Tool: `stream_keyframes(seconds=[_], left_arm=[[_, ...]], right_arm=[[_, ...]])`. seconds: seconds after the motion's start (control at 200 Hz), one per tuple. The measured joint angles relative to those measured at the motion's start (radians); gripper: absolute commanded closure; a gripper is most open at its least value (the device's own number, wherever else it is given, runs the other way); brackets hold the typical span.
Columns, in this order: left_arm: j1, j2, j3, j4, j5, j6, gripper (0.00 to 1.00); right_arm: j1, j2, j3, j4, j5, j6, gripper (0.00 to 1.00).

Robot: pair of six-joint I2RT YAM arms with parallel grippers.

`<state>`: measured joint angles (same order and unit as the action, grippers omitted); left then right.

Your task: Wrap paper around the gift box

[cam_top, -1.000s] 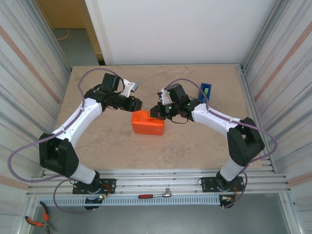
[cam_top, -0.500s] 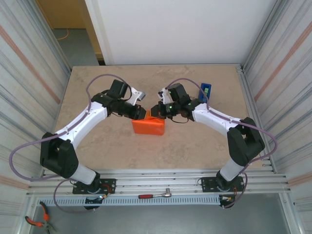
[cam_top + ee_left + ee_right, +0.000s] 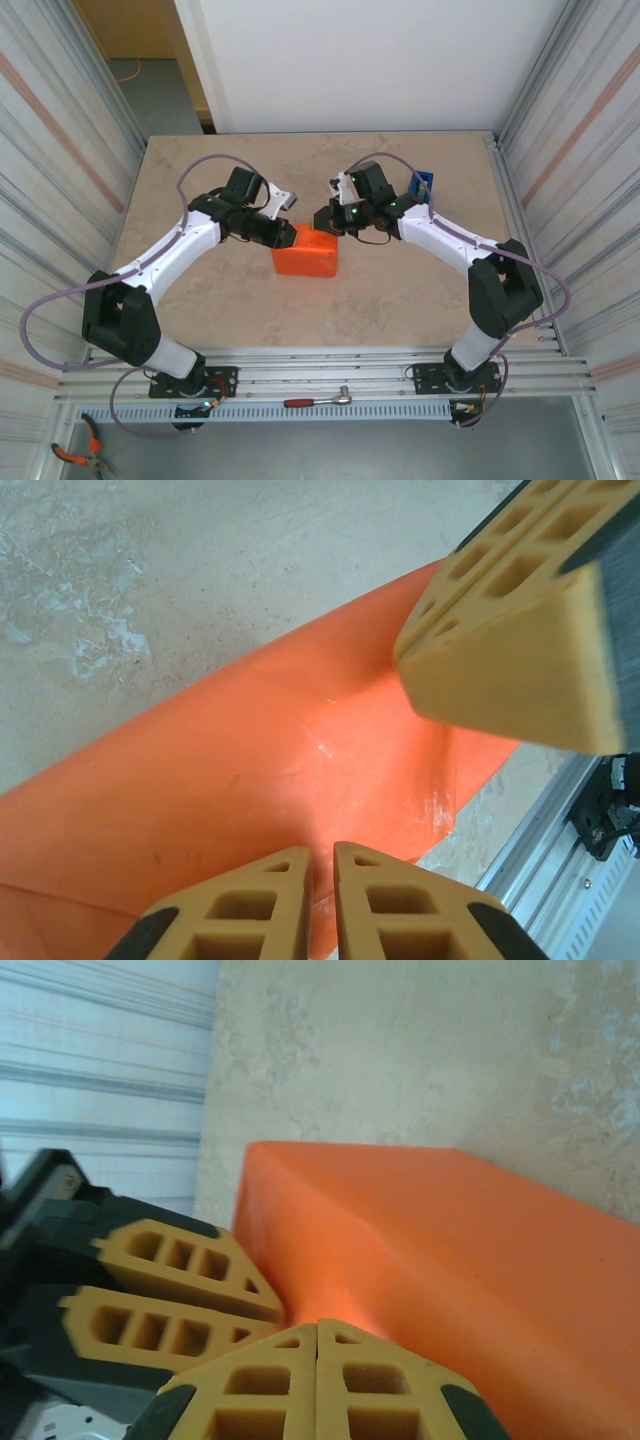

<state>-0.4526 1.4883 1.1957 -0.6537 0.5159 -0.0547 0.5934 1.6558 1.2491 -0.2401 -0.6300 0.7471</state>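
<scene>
- Left gripper (image 3: 322,852): jaws were drawn in to a thin slit, tips low over the thin bright orange paper sheet (image 3: 230,780). I couldn't tell whether a fold sat in that slit.
- Right gripper (image 3: 318,1332): jaws were almost together, probably with a thin paper edge between them, tips at the parcel's upper edge. It read as a pinch, probably pinning the flap so it wouldn't spring back.
- The two grippers met just beside each other at the parcel's far side, left arm in from the left, right arm in from the right. It looked like a crease-and-hold split.
- The paper was folded into a boxy block mid-table with crisp edges. The small pale pink gift box was presumably inside, covered by the paper.
- The parcel sat flat on the beige stone-pattern tabletop (image 3: 400,300).
- The narrow blue tape dispenser (image 3: 424,184) stood near the right arm's forearm, well apart from the parcel. It was likely parked there for sealing, a step not yet done.
</scene>
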Motion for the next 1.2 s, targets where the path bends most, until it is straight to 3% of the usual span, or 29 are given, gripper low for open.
stream_keyframes(seconds=[0.271, 0.561, 1.198], left_arm=[[0.000, -0.004, -0.011, 0.024, -0.011, 0.000, 0.86], [0.000, -0.007, -0.014, 0.026, -0.012, 0.000, 0.87], [0.038, -0.009, 0.051, 0.023, 0.064, -0.028, 0.84]], right_arm=[[0.027, -0.018, 0.027, -0.015, 0.013, 0.000, 1.00], [0.082, -0.031, -0.079, 0.002, 0.035, 0.003, 1.00], [0.072, -0.054, -0.132, 0.080, 0.031, 0.003, 1.00]])
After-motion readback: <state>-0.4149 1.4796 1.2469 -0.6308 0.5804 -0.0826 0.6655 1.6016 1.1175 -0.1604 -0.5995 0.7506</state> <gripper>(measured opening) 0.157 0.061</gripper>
